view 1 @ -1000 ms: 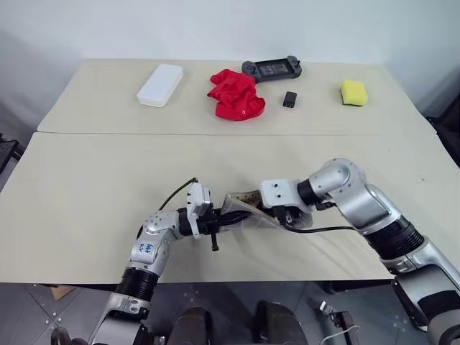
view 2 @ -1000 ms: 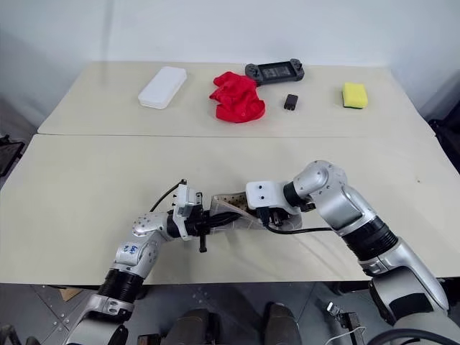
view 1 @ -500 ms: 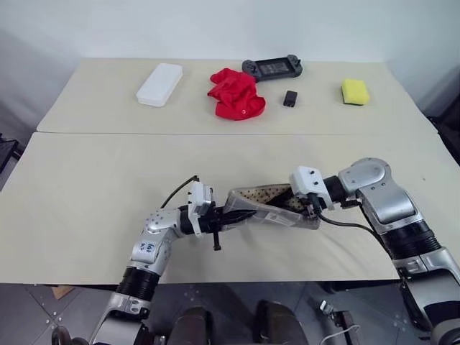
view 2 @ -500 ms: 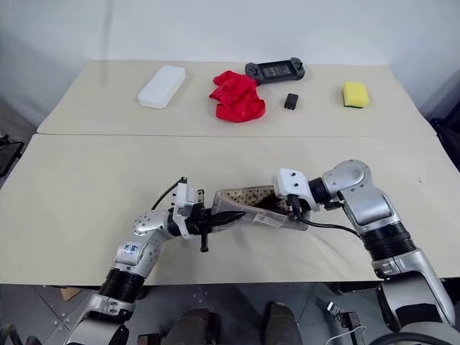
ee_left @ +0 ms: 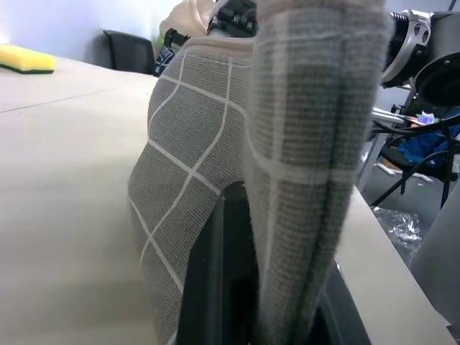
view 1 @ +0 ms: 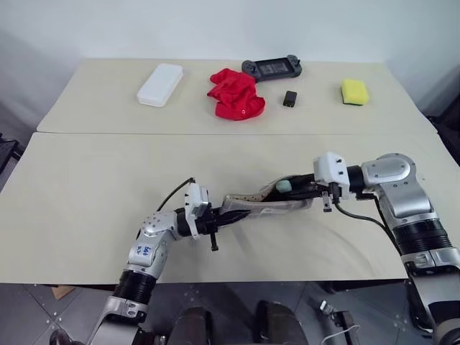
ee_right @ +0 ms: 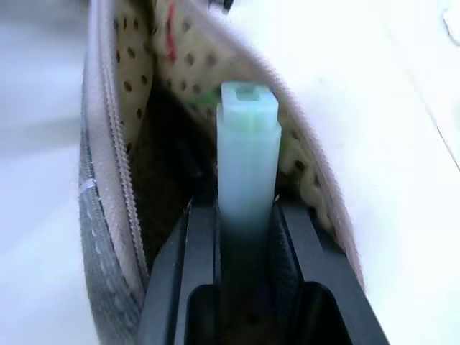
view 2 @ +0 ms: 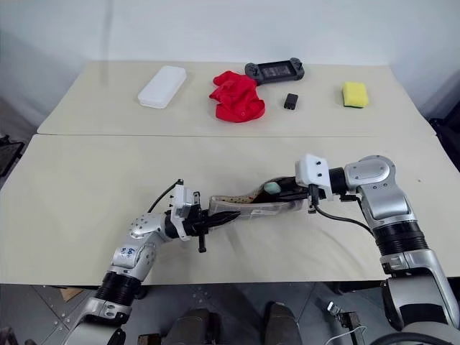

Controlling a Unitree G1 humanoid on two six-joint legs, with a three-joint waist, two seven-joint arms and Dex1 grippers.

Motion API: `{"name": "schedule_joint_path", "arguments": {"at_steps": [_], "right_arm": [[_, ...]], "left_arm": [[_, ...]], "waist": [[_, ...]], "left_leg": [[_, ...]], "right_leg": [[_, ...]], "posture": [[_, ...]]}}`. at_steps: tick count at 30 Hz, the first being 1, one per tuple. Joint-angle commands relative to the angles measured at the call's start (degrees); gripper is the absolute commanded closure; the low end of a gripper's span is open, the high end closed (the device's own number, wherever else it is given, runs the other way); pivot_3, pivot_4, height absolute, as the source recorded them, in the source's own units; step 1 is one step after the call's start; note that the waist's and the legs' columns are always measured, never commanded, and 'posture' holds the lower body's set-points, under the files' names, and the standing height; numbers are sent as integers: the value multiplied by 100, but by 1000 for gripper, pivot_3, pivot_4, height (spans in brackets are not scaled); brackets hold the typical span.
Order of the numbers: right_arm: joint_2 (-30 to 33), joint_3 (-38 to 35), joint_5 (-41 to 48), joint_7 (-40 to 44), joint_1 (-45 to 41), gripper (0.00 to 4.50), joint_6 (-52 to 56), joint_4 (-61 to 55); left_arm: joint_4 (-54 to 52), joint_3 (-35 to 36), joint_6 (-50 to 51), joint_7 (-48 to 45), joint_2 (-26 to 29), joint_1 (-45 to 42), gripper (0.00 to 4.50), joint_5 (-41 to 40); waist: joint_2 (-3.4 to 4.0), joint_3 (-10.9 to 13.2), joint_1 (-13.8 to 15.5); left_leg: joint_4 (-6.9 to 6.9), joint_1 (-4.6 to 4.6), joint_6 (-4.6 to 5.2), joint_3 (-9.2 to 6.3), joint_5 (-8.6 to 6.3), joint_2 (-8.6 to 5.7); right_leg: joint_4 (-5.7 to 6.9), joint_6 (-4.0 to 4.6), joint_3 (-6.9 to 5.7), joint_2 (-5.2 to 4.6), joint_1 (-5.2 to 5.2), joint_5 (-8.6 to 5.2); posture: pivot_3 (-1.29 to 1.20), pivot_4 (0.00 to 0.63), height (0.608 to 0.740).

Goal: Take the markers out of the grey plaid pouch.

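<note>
Stretching across the near counter (view 1: 86, 194), the grey plaid pouch (view 1: 262, 205) is lying open between the two arms, well short of the near edge and just right of centre. The left end effector (view 1: 228, 218) is clamped fully shut on the pouch's left end, and in the left wrist view the plaid fabric (ee_left: 287, 144) is draping right over its black fingers (ee_left: 215, 287). Over on the right, the right end effector (view 1: 298, 190) is pointing left into the pouch's mouth, and its fingers (ee_right: 198, 251) are pinching a pale green marker (ee_right: 246, 165) between them, closed down narrow on its sides. In the right wrist view that marker is sticking straight out along the fingers, with its square end sitting over the dotted beige lining (ee_right: 136, 79) and the zipper (ee_right: 108, 144) running down one side. From the head camera, the marker's pale tip (view 1: 284, 186) is showing just below the pouch's upper lip. Along the far counter, well apart from all this, a white case (view 1: 160, 84) is sitting on the left, then a red cloth (view 1: 236, 94), a dark handheld console (view 1: 272, 68), a small black block (view 1: 290, 98), and a yellow sponge (view 1: 354, 92) on the right.
</note>
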State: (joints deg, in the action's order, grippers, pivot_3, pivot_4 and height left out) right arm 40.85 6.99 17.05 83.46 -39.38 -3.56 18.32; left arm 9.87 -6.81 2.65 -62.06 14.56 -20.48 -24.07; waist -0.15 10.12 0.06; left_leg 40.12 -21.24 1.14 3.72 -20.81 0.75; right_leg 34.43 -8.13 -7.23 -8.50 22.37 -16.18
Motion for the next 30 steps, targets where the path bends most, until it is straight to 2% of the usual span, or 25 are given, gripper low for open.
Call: {"name": "schedule_joint_path", "arguments": {"at_steps": [1, 7, 11, 13, 17, 20, 22, 26, 30], "right_arm": [[116, -397, 506, 186, 112, 4054, 300, -318], [-29, -820, 1471, -215, 193, 4054, 1607, -1303], [-95, -1232, 2247, -839, 14, 4054, 2680, -1876], [-47, -1473, 2536, -1158, -94, 4054, 3132, -1950], [405, -1802, 2587, -1282, -125, 4054, 3660, -1645], [1119, -2007, 2180, -1134, -139, 4054, 3651, -674], [1720, -1841, 1824, -899, 24, 4054, 3803, -61], [2165, -1422, 1270, -725, 396, 4054, 3812, 374], [2486, -843, 324, -1154, 724, 4054, 3973, 778]], "left_arm": [[-71, 41, 37, -18, 56, 103, 4500, -10], [-85, 73, 170, -60, 77, 75, 4500, -101], [-123, 96, 388, -120, 102, 55, 4500, -222], [-144, 84, 484, -167, 119, 51, 4500, -256], [-220, 85, 621, -258, 141, 52, 4500, -341], [-337, 81, 792, -407, 190, 58, 4500, -466], [-442, 53, 1026, -553, 254, 61, 4500, -578], [-556, 83, 1288, -614, 233, 63, 4500, -741], [-633, 150, 1532, -586, 148, 53, 4500, -870]], "waist": [[0, 0, 0], [5, 2, -4], [5, 2, -1], [5, 2, -1], [5, 2, 47], [5, 2, 77], [9, 5, 136], [11, 4, 118], [13, 5, 111]], "left_leg": [[0, 0, 0, 0, 0, 0], [0, 1, 0, -9, 0, 3], [0, 1, 0, -12, 0, 3], [0, 1, 0, -14, 0, 3], [0, -2, 1, -14, -1, 0], [-1, -2, 5, -6, -3, -3], [-1, -4, 5, 8, -3, -5], [-9, -9, 6, 27, -3, -2], [-7, -8, 6, 40, -3, 0]], "right_leg": [[0, 0, 1, 0, 0, 0], [1, 0, 3, 0, 2, 0], [2, 1, 3, -1, 2, 0], [2, 1, 4, -2, 4, 0], [1, 1, 3, -3, 3, 1], [-1, 1, 6, -4, 4, 1], [-2, 1, 6, -4, 4, 1], [-13, 2, 0, -2, 7, 0], [-11, 1, -1, -2, 7, 0]], "posture": [[0, 150, 740], [0, 150, 740], [0, 150, 740], [0, 150, 740], [0, 150, 740], [0, 150, 740], [0, 150, 740], [0, 150, 740], [0, 150, 740]]}}
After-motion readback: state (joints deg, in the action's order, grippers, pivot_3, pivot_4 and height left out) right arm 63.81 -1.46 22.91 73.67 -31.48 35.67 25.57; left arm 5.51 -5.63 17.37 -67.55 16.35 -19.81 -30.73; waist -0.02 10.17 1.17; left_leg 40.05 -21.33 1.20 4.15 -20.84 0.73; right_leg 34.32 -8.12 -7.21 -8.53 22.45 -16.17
